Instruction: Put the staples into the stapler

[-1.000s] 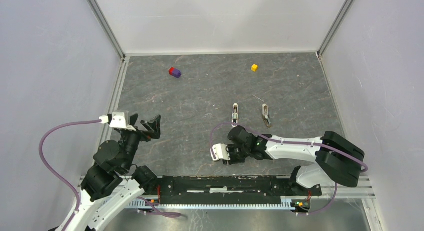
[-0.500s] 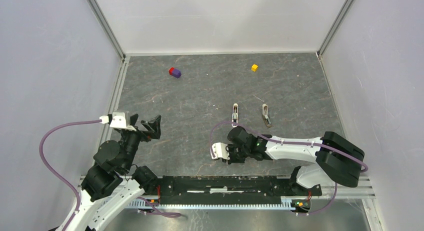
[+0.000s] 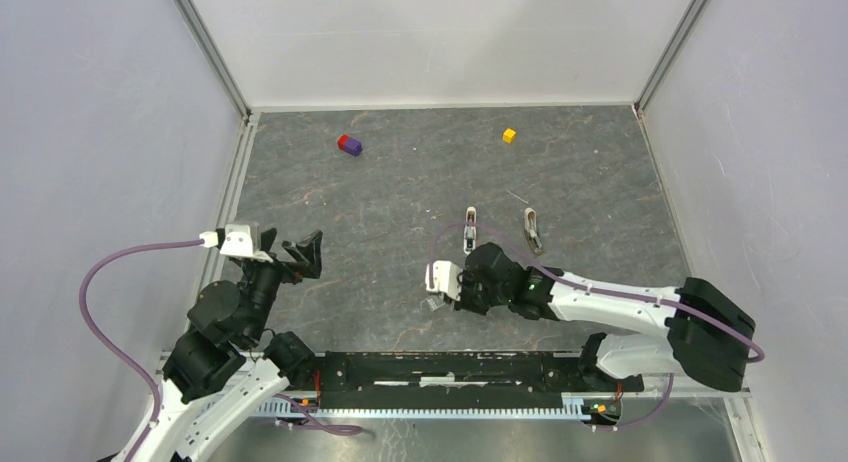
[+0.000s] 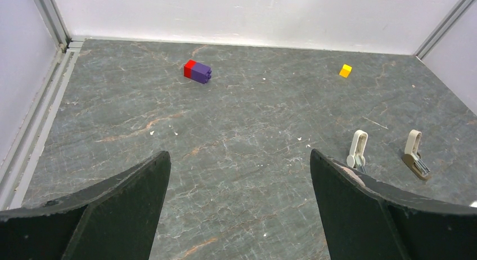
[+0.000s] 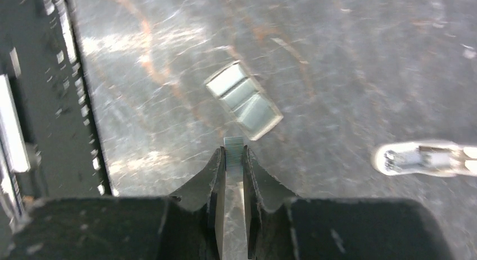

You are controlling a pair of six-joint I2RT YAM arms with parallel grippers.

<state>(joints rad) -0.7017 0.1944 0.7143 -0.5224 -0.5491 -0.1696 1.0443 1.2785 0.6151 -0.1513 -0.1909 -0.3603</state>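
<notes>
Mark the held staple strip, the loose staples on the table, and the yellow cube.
held staple strip (image 5: 234,192): right wrist view, mid-length.
loose staples (image 5: 243,99): right wrist view, middle segment.
yellow cube (image 3: 509,135): top external view, top face.

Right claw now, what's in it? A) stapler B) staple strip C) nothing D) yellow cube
B: in the right wrist view the right claw pinches a thin metal staple strip. The stapler lies apart from it, and the yellow cube sits at the far end.
</notes>
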